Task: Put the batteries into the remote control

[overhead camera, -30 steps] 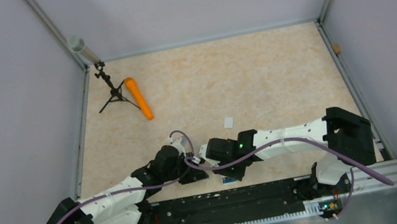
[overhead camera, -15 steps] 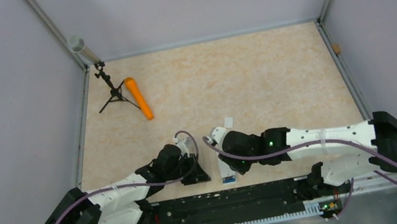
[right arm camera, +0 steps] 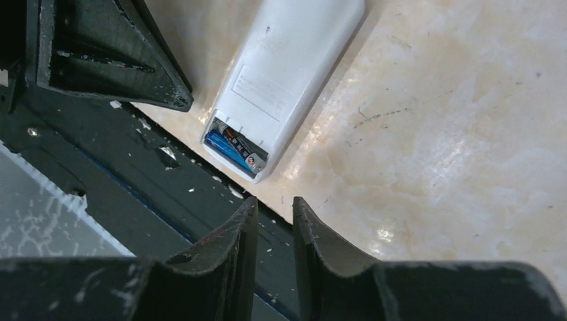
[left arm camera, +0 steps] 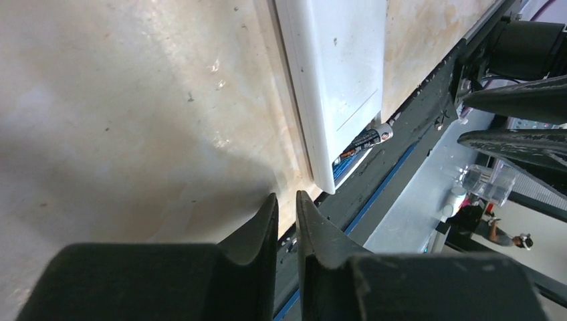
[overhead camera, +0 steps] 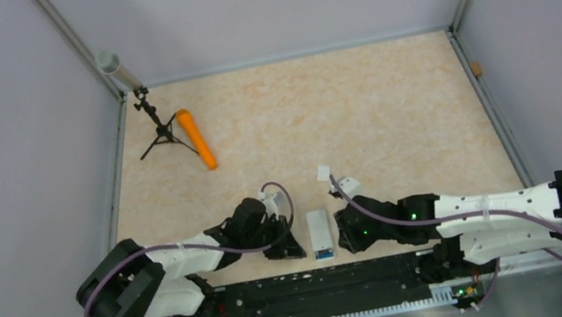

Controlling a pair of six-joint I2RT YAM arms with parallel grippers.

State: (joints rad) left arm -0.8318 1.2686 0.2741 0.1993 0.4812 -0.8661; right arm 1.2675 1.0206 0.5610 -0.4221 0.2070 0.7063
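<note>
Comparing the overhead view with the frames from a second ago shows the main change: both arms, previously crowded over the near edge of the beige speckled tabletop [overhead camera: 356, 110], have drawn apart, leaving the small white rectangular plastic remote control [overhead camera: 320, 233] uncovered between them. The remote control lies back-up, flat on the tabletop, with its lower end just beside the black base rail [overhead camera: 325, 281]. The left hand [overhead camera: 286, 245] sits just to its left and the right hand [overhead camera: 347, 230] just to its right; neither touches it. In the right wrist view the recess at the lower end of the remote control is uncovered, and the slim blue battery [right arm camera: 224, 148] lies inside it, while the slim dark battery [right arm camera: 242, 148] sits slanted with one end sticking up. The left hand [left arm camera: 286, 207] has narrowed over the last second to a thin gap and has nothing between its fingers. The right hand [right arm camera: 274, 214] likewise shows only a narrow gap and is empty. Judged from this layout, the dark cell is not yet seated and the loading step appears incomplete. A small white flat piece [overhead camera: 324, 173], possibly the recess cover, lies on the tabletop beyond the remote control; fitting it may be a later operation. The orange cylinder [overhead camera: 196, 138] lies well apart, at the far left.
</note>
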